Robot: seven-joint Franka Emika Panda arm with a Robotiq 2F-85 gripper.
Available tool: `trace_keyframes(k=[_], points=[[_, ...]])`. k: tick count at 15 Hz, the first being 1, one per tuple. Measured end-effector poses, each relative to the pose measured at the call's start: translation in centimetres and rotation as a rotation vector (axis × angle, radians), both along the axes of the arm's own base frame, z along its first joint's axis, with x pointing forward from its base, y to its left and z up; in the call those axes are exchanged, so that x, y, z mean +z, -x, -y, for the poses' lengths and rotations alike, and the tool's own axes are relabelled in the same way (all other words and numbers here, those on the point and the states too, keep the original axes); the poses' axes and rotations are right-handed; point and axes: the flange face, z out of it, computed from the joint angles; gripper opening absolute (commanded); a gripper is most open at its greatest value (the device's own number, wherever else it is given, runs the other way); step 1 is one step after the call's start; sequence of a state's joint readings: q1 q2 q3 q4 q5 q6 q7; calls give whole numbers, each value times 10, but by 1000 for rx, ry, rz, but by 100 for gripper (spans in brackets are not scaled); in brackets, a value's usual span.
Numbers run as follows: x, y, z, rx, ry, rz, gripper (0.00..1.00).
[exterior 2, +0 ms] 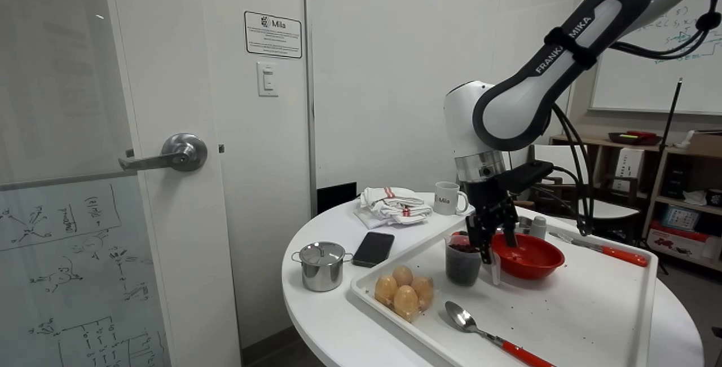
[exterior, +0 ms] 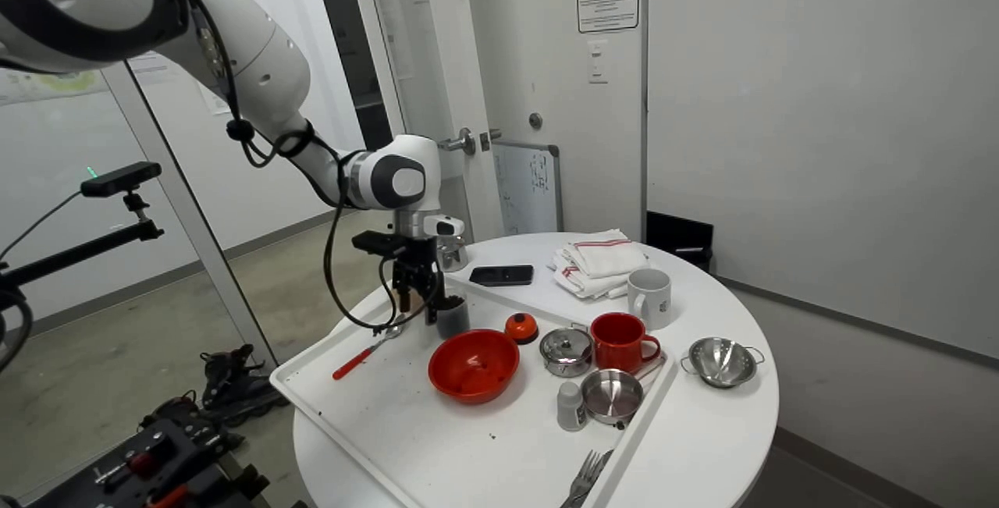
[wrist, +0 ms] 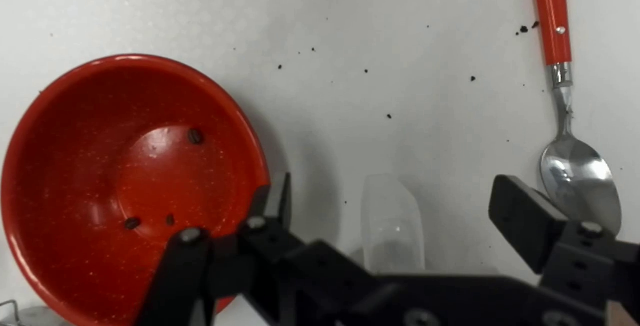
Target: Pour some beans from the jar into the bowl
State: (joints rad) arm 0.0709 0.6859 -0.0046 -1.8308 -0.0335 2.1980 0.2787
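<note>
Pot [exterior 2: 322,268]: lidded, on the table [exterior 2: 338,325], leftmost in an exterior view
Phone [exterior 2: 373,247]: flat, just right of the pot
Eggs [exterior 2: 404,295]: clustered near a corner of the tray [exterior 2: 586,305]
Jar [exterior 2: 462,270]: upright on the tray, right of the eggs, dark contents [exterior 2: 463,248]
Spoon [exterior 2: 510,349]: on the tray, red-handled, nearer that camera than the jar
Gripper [wrist: 395,203]: low beside the jar, fingers [wrist: 522,216] spread wide, grasping nothing; in the wrist view what looks like the jar's clear handle [wrist: 392,221] stands between them, space either side
Bowl [exterior 2: 533,268]: red, right of the jar; three dark beans [wrist: 195,135] show inside in the wrist view
Cutlery [exterior 2: 623,255]: red-handled, far right on the tray
</note>
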Motion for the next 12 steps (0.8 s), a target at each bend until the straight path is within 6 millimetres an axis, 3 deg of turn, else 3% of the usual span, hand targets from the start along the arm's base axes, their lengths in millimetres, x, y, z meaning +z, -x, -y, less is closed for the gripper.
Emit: trace_keyframes(k=[4, 5, 7, 12], points=[[-11, 2, -6, 11, -1, 3, 97], [-14, 1, -7, 12, -1, 9, 73], [-18, -1, -6, 11, -3, 32, 71], [-24, -5, 4, 3, -5, 76, 34]])
